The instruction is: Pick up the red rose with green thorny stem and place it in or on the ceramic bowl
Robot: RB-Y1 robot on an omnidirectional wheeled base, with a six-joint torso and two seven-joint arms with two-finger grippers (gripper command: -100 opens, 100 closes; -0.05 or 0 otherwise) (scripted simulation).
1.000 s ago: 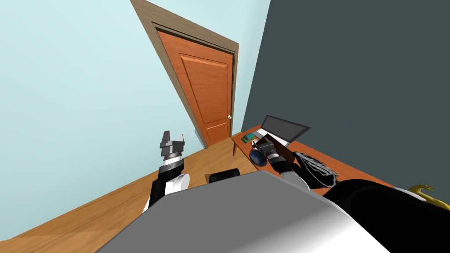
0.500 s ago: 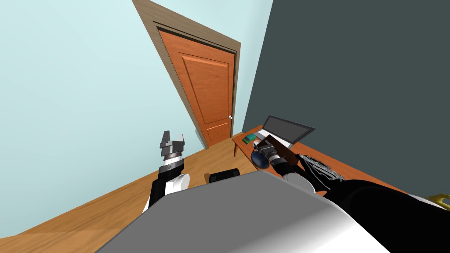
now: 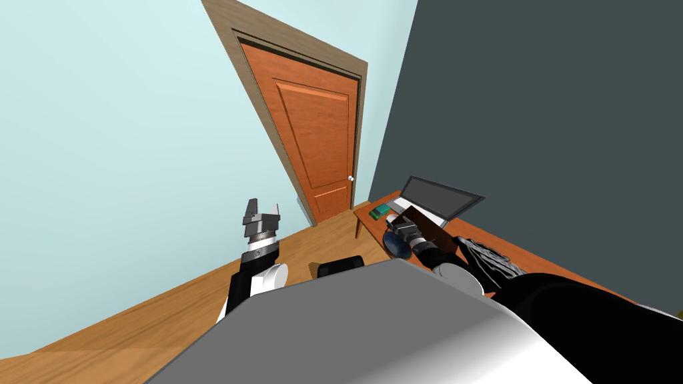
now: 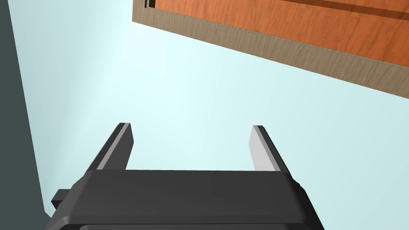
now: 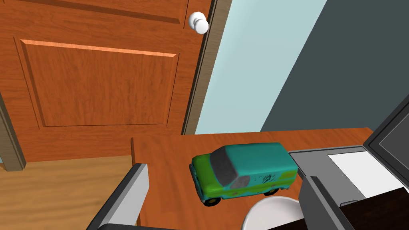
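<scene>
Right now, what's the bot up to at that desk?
The right hand is open and empty, reaching out over the wooden desk. It points at a teal and green toy van, with a white round object just under its fingers and an open laptop alongside. The left hand is open too, raised at the robot's left and facing a wall, idle. Nothing is gripped yet.

Room in a house, study corner. Panelled wooden door (image 3: pixel 313 133) with white knob (image 5: pixel 198 22), pale blue wall (image 3: pixel 120 133) meeting dark grey wall (image 3: pixel 533 100), plank floor (image 3: pixel 167 307). Wooden table (image 5: pixel 167 159) carries an open laptop (image 3: pixel 433 199) and a teal-green toy van (image 5: pixel 243 171).
</scene>
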